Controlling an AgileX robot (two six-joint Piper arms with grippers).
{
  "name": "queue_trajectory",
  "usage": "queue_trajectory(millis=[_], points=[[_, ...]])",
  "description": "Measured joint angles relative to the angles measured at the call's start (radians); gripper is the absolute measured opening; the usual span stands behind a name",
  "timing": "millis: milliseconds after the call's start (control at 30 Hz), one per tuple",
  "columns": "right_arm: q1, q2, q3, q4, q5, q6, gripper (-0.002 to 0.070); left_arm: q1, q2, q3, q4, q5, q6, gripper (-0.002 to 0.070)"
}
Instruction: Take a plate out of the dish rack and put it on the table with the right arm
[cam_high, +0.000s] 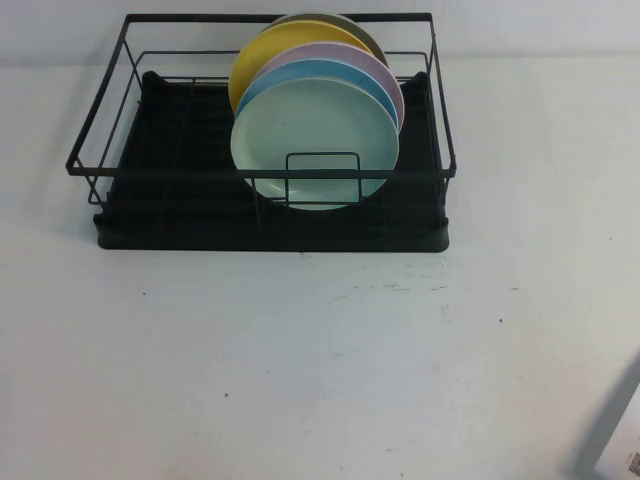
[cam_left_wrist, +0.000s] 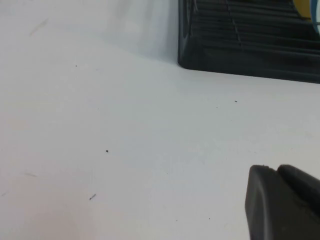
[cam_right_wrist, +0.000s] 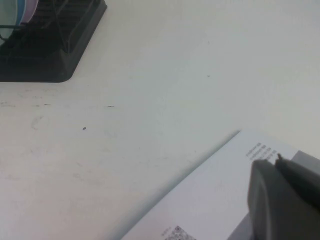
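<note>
The dish rack (cam_high: 270, 215) stands on the table (cam_high: 320, 370), at its far side and left of centre. The plate (cam_high: 315, 140) stands upright in the rack's right half, foremost in a row of plates (cam_high: 300, 60) behind it.

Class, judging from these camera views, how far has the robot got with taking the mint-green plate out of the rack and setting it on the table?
Nothing looks done yet: the plate stands upright at the front of the stack in the dish rack. Nothing is in hand: the right claw is shut and empty, low over the table near a printed sheet; the left claw sits over bare table. Reaching, gripping, lifting and placing all remain.
</note>
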Motion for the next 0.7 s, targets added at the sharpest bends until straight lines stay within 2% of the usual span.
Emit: queue_trajectory(millis=[500,700], points=[[0.0,0.0,0.0,0.033,-0.023,0.0,-0.0018,0.0,0.0,0.0,0.0,0.0,0.0,-0.0003],[0.0,0.0,0.0,0.1,-0.024,0.0,-0.0018,0.0,0.0,0.0,0.0,0.0,0.0,-0.0003]])
